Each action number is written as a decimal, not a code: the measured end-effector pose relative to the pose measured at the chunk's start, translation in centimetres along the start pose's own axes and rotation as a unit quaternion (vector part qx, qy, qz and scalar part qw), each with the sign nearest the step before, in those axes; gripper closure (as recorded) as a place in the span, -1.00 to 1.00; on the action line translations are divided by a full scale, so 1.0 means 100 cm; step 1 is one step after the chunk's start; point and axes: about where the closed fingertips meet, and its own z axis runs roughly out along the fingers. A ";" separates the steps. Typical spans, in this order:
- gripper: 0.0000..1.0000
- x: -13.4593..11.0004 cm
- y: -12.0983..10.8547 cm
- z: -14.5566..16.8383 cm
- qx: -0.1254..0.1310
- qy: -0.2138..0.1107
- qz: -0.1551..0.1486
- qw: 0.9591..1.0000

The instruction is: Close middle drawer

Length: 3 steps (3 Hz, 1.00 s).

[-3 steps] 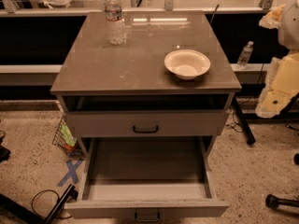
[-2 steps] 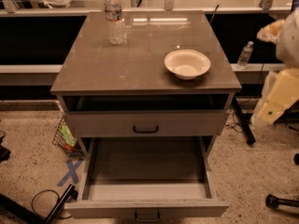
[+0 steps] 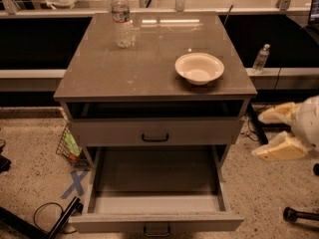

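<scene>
Two drawers on cabinet [image 3: 149, 68]. Middle drawer [image 3: 157, 176] stands pulled far out of the cabinet front, grey floor and both side walls exposed; thin dark handle [image 3: 156, 230] on its front panel. Upper drawer [image 3: 114, 132] sits just above, out only slightly, with a bolder black handle [image 3: 155, 138]. Gripper [image 3: 266, 133] is right of the cabinet, level with the upper drawer, not touching; cream fingers [image 3: 278, 113] spread wide, tips toward the cabinet, nothing between them. Cabinet top: bottle [image 3: 121, 19] upright back left, white bowl [image 3: 199, 67] front right.
</scene>
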 end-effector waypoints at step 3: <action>1.00 0.035 0.014 0.032 0.019 -0.049 0.001 0.999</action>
